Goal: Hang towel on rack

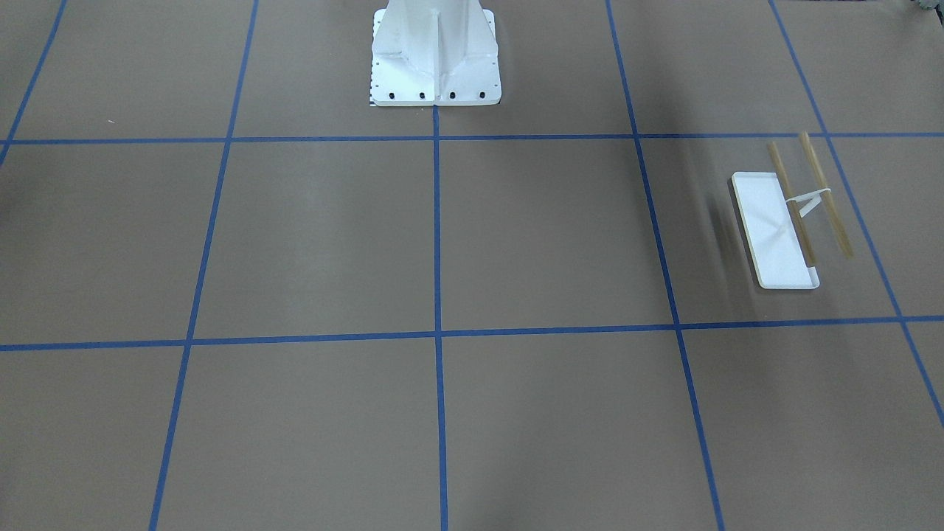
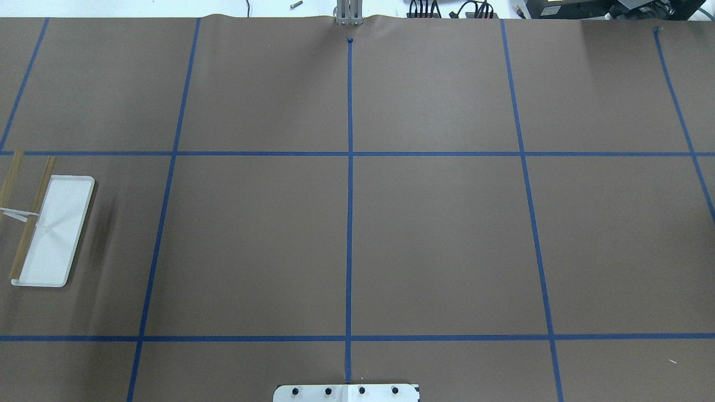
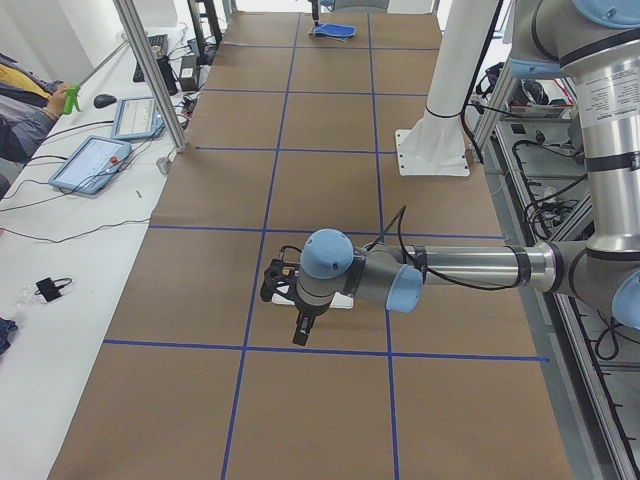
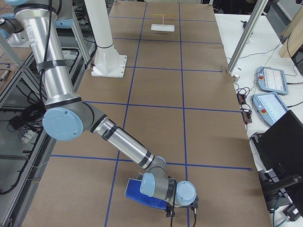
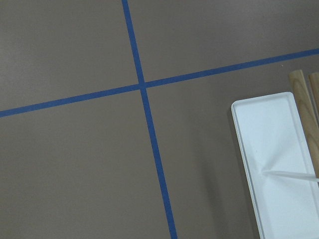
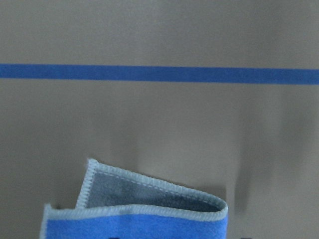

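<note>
Hardly begun. At the near right end of the tabletop (image 4: 156, 85) the towel (image 4: 142, 193) lies with one corner folded over, the right gripper (image 4: 182, 211) low above it — gripping or not, I cannot tell. Far off at the left end stands the rack (image 1: 774, 236), nothing draped on it; the left gripper (image 3: 300, 338) hovers there, wide open.
</note>
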Motion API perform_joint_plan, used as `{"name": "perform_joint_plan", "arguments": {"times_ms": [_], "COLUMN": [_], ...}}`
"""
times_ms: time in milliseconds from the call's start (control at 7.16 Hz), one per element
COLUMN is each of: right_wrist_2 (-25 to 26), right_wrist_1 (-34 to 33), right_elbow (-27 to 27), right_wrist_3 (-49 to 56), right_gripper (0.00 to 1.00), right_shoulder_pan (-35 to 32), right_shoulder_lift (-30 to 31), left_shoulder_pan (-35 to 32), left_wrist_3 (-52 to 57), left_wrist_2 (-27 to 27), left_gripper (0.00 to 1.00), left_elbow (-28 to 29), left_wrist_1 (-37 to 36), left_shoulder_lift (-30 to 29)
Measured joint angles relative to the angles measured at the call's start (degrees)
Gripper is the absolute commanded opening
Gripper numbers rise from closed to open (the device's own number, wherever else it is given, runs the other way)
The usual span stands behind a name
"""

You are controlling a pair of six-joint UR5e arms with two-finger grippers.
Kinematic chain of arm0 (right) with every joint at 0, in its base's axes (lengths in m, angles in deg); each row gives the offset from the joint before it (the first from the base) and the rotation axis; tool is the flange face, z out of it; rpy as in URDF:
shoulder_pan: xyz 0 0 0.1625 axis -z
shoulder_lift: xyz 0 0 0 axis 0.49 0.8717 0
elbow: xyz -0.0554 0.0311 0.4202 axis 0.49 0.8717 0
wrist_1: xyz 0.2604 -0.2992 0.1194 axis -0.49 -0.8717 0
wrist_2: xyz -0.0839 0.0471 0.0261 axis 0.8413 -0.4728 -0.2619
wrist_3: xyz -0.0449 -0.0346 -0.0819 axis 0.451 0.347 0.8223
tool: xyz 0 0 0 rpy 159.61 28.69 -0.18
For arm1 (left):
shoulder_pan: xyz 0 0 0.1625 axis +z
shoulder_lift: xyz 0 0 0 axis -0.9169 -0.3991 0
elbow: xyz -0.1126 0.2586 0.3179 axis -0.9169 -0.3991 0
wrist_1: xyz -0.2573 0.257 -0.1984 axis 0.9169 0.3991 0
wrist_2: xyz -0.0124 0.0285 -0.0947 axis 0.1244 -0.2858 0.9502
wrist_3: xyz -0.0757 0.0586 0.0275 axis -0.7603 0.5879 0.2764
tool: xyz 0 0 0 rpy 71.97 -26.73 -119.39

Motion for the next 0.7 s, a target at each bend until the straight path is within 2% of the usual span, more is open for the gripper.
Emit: {"name": "perform_joint_plan", "arguments": {"times_ms": [279, 419, 698], "right_wrist_2": [0.69, 1.08, 1.33], "right_wrist_1": [0.0, 0.0, 0.0], "right_elbow": [0.21, 0.38, 0.93], "right_wrist_3": [0.0, 0.0, 0.0], "right_gripper": [0.77, 0.68, 0.43], "right_shoulder_pan": [0.58, 0.69, 0.83], "right_shoulder_lift": [-0.09, -0.18, -0.4], "left_shoulder_pan": [0.0, 0.0, 0.0], "left_wrist_3": [0.01, 0.01, 0.01], "left_wrist_2": [0.04, 0.02, 0.0], "left_gripper": [0.98, 0.98, 0.98], "left_elbow": [0.0, 0.0, 0.0], "left_wrist_1": [0.0, 0.0, 0.0], "left_shoulder_lift": [-0.02, -0.05, -0.1]}}
